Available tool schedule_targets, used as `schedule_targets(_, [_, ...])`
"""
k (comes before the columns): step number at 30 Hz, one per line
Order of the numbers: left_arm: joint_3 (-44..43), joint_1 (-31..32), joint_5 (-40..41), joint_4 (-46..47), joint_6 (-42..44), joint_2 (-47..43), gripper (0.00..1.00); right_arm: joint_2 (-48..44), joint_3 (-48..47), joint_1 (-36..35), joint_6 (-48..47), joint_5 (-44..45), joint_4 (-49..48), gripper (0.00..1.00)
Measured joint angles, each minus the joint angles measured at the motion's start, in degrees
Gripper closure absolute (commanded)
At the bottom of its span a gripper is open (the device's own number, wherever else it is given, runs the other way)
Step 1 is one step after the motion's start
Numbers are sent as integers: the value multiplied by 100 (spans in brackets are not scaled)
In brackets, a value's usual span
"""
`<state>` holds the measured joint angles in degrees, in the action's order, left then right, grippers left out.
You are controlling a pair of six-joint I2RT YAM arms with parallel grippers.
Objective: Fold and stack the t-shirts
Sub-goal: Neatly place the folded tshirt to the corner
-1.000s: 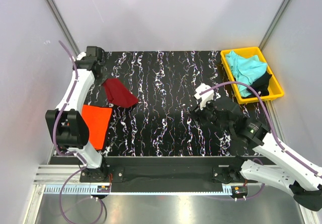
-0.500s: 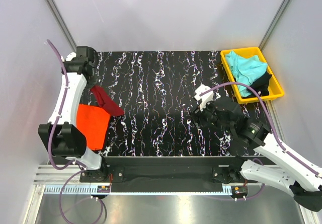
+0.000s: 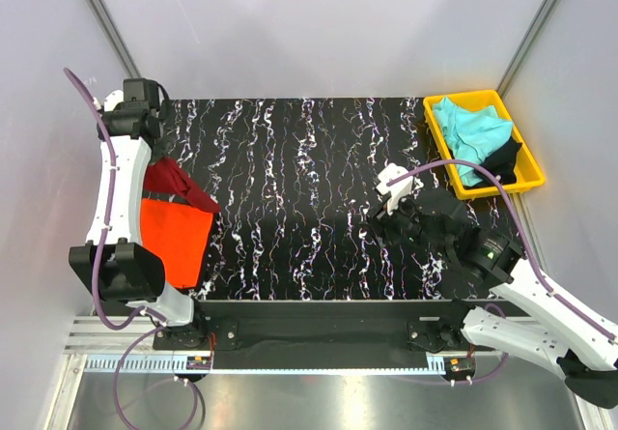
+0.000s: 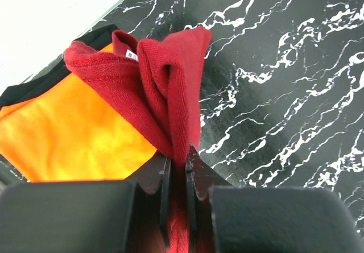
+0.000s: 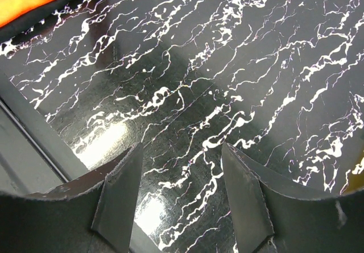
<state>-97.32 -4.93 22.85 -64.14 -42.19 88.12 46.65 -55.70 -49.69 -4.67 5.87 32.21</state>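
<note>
Orange shirt (image 3: 176, 239) flat at left edge of table (image 3: 290, 159), black cloth (image 4: 40, 82) peeking from beneath it. Yellow tray (image 3: 530, 175) well right of orange shirt, turquoise shirt (image 3: 468, 129) and black shirt (image 3: 502, 161) heaped inside. Left arm arched beyond orange shirt; left gripper (image 4: 176, 159) pinched tight on bunched red shirt (image 4: 165, 88), which hangs over orange shirt's far edge. Right gripper (image 5: 181, 150) spread wide, empty, high over bare table right of orange shirt
</note>
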Motion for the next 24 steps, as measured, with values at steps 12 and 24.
schedule_targets(12, [63, -177, 61, -114, 273, -87, 100, -9, 0, 0, -4, -63, 26, 35])
schedule_targets(24, [634, -317, 144, -155, 348, -533, 100, 39, 0, 0, -2, -229, 31, 35])
